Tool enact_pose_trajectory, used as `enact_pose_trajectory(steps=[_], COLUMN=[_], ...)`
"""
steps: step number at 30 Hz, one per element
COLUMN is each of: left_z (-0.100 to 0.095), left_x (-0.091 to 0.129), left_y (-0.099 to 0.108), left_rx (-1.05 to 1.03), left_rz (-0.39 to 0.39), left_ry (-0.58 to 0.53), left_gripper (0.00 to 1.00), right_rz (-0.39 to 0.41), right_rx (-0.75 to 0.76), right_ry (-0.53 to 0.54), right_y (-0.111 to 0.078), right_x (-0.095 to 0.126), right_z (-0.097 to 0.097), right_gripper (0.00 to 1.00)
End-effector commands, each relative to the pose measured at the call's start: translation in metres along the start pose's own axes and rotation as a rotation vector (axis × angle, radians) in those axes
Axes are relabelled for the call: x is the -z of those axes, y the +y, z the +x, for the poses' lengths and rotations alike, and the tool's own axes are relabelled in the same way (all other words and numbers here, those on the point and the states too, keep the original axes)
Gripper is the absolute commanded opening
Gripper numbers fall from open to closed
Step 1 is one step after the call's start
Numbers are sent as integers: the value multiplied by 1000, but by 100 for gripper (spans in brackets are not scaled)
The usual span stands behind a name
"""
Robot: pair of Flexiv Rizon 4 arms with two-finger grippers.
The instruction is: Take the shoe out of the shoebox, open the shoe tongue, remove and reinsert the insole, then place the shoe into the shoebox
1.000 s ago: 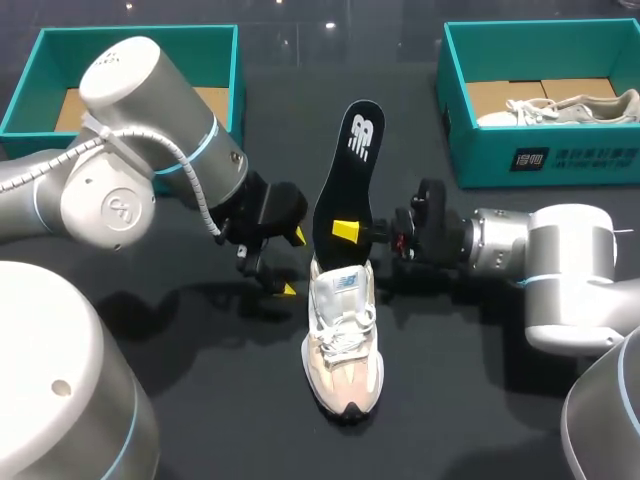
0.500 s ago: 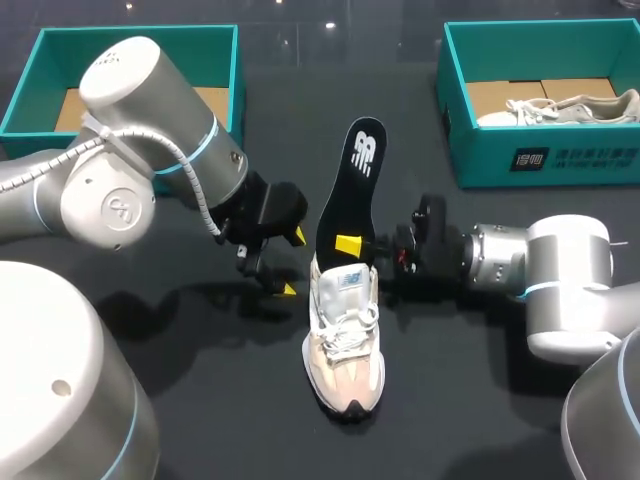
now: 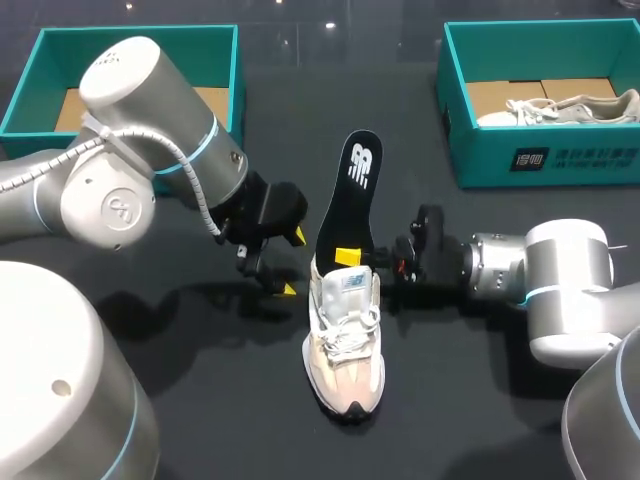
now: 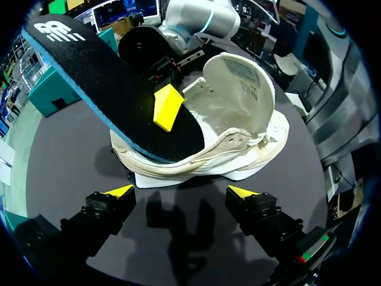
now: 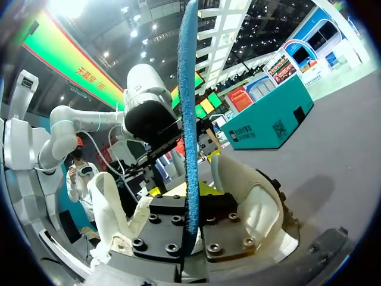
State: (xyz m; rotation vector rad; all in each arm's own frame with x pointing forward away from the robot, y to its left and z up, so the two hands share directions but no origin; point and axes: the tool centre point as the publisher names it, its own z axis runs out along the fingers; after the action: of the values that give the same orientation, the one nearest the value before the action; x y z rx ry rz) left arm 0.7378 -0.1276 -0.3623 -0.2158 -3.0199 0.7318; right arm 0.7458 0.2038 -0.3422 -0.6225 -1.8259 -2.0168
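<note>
Head view: insole [image 3: 352, 195] stands upright at frame centre, its lower end seemingly inside the shoe [image 3: 343, 345], though the collar hides it.
Right gripper [image 3: 350, 257]: I'm clamped on the insole to feed it down.
Left gripper [image 3: 293, 263]: fingers apart left of the shoe, ready to steady it.

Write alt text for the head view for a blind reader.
The right arm, jaws shut on a black insole, holds it with its lower end at the heel opening of a pale shoe on the dark table. The left arm is beside the shoe, jaws open. Teal shoeboxes sit at the far corners, left and right.
</note>
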Motion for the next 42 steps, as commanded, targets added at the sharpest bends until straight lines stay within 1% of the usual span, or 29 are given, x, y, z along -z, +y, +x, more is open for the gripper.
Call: enact_pose_trajectory(steps=[1, 6, 13, 21, 23, 28, 33, 40, 42], left_z=[0, 0, 0, 0, 0, 0, 0, 0, 0], left_x=[-1, -1, -1, -1, -1, -1, -1, -1, -1], left_y=[0, 0, 0, 0, 0, 0, 0, 0, 0], left_rx=[-1, -1, -1, -1, -1, -1, -1, -1, -1], left_rz=[-1, -1, -1, -1, -1, -1, -1, -1, -1], left_ry=[0, 0, 0, 0, 0, 0, 0, 0, 0], left_gripper=[100, 100, 100, 100, 100, 100, 100, 100, 100], right_rz=[16, 37, 33, 46, 50, 61, 71, 75, 75], right_rx=[-13, -45, -73, -42, -29, -2, 31, 63, 72], right_ry=[-1, -24, -26, -11, -5, 3, 2, 5, 5], right_y=[-11, -18, -28, -23, -20, -12, -7, 0, 2], right_x=[-1, -2, -2, -6, -6, -8, -11, -12, -12], right_z=[0, 1, 1, 9, 12, 16, 19, 23, 24], right_gripper=[0, 0, 0, 0, 11, 12, 22, 25, 28])
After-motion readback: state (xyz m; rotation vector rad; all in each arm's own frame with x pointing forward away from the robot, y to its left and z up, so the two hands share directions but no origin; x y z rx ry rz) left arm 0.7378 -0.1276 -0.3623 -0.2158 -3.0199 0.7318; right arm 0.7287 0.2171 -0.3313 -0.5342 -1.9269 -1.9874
